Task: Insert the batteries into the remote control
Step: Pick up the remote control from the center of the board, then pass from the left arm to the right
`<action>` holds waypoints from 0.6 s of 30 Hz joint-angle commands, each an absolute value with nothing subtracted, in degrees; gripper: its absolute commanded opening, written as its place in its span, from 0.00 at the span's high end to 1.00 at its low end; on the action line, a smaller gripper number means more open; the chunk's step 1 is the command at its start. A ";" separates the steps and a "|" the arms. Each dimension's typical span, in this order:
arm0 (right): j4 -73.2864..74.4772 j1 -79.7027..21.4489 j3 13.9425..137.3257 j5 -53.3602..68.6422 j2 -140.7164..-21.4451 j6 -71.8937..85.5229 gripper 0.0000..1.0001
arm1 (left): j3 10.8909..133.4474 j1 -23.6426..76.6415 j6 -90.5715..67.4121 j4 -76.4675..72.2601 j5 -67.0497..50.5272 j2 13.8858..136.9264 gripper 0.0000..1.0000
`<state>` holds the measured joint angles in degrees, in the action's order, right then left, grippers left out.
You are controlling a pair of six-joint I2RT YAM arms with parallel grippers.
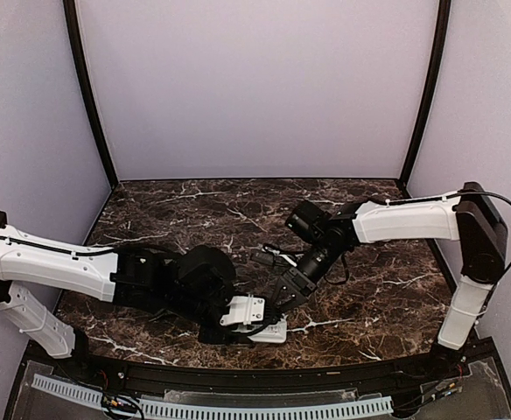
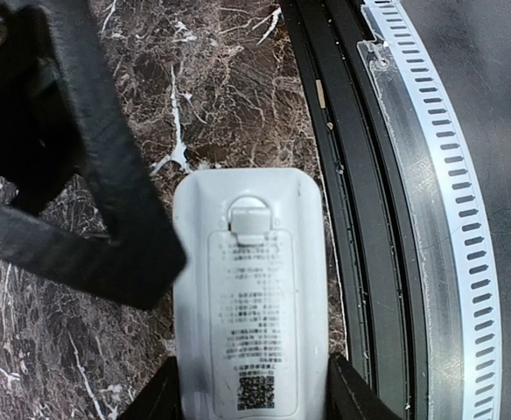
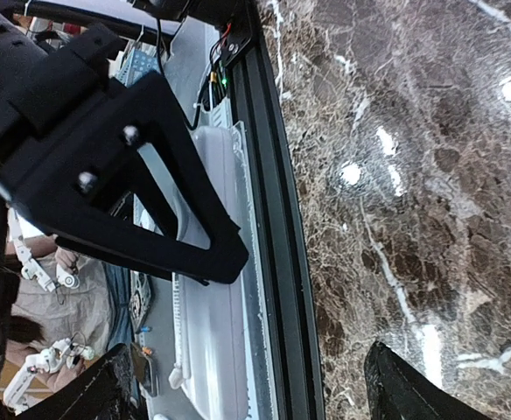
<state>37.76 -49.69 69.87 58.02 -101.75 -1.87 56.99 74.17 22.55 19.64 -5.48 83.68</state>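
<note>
You've got the left end effector [image 2: 254,404] clamped on the remote control [image 2: 251,289], label side up, at 6 o'clock on the surface [image 1: 369,289]. The right end effector [image 1: 282,296] hangs wide open just beside it at 1 o'clock.

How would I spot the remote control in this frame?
Go to the middle of the dark marbled table's near edge. There the left gripper clamps the remote control, a white oblong handset, back side up. Its printed label and QR code set it apart from the black fingers.
</note>
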 commanded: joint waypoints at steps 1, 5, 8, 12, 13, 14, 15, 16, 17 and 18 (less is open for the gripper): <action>41.82 -50.96 71.81 60.74 -103.95 -4.94 0.13 | 57.44 74.76 24.54 19.27 -3.02 81.04 1.00; 41.66 -51.14 72.30 62.40 -105.39 -4.86 0.16 | 57.04 74.88 25.46 18.49 -2.43 80.38 1.00; 41.49 -51.30 72.73 64.14 -105.98 -4.83 0.18 | 56.72 74.88 26.30 17.92 -2.04 80.08 1.00; 42.46 -51.85 74.01 64.51 -107.33 -5.23 0.23 | 56.96 74.88 26.62 17.21 -0.77 80.42 1.00; 42.65 -51.86 74.08 64.87 -107.58 -5.27 0.25 | 57.04 74.90 26.67 17.18 -0.69 80.51 1.00; 42.82 -51.86 74.29 65.25 -107.84 -5.35 0.26 | 57.22 74.94 26.71 17.17 -0.68 80.68 1.00; 43.07 -51.92 74.39 65.67 -108.03 -5.50 0.27 | 57.22 74.96 26.71 17.15 -0.65 80.73 1.00; 43.44 -51.98 74.56 65.92 -108.21 -5.68 0.28 | 57.26 74.97 26.81 17.08 -0.65 80.83 1.00; 43.62 -52.07 74.68 66.15 -108.39 -5.79 0.29 | 57.24 74.97 26.81 17.06 -0.63 80.84 1.00; 43.86 -52.16 74.75 66.32 -108.59 -5.88 0.29 | 57.29 74.97 26.81 17.01 -0.62 80.92 1.00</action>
